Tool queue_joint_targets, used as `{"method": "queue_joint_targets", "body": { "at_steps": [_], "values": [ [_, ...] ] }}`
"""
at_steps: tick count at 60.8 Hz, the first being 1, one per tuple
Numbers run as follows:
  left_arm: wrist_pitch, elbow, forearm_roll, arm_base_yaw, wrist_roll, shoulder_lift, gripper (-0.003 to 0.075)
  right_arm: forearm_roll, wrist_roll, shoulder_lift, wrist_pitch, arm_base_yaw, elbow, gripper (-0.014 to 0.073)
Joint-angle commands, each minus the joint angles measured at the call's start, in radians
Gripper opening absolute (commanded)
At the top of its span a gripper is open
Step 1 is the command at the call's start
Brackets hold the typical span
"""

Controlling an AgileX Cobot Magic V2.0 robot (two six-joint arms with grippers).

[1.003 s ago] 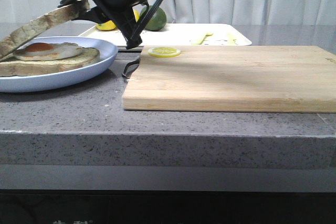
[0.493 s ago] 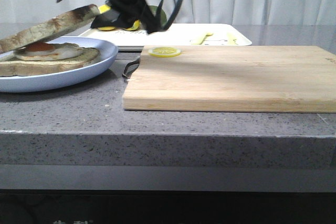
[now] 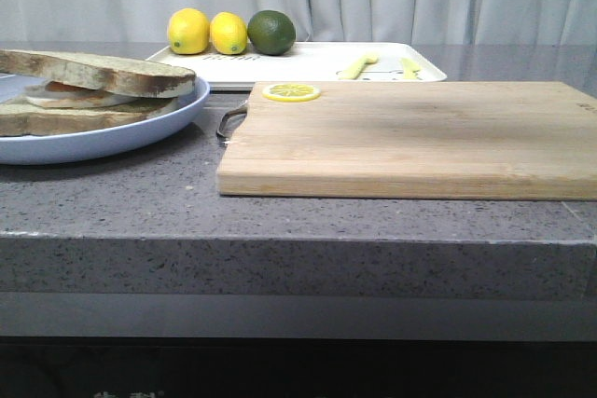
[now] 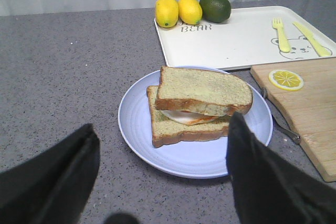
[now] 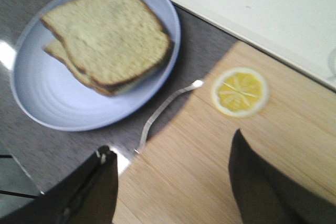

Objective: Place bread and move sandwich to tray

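Both grippers, left gripper (image 4: 157, 174) and right gripper (image 5: 173, 182), hang spread and empty; bread (image 4: 203, 91) tops the sandwich (image 4: 189, 121), seemingly slightly askew.

My left gripper (image 4: 157, 182): jaws spread wide, nothing between the fingers. My right gripper (image 5: 173, 182): jaws likewise parted and empty. Neither of my arms appears in the front view.

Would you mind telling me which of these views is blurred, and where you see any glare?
Right wrist view: soft blur throughout, with bright glare on the cutting board's metal handle and on the counter beside the plate. Front and left wrist views: sharp, evenly lit; the sandwich shows clearly.
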Motion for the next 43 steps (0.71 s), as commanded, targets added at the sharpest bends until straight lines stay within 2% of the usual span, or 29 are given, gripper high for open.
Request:
{"method": "queue_joint_targets", "body": {
  "at_steps": [1,4,11,43],
  "values": [
    [-0.079,-0.031,-0.005,-0.008,0.000,0.015,0.0503,-0.201,0.078,-0.118,0.013,0.021,-0.024,0.0475],
    [-0.079,-0.031,-0.005,-0.008,0.000,0.015,0.0503,-0.252,0.088,-0.163,0.021,0.037,-0.005,0.0475],
    [-0.077,-0.031,0.000,-0.008,0.000,0.015,0.0503,-0.256,0.088,-0.271,-0.005,0.062,0.084,0.0475],
    [-0.077,-0.024,0.000,-0.008,0.000,0.015,0.0503,-0.221,0.088,-0.798,-0.326,0.071,0.707,0.0475]
  ]
}}
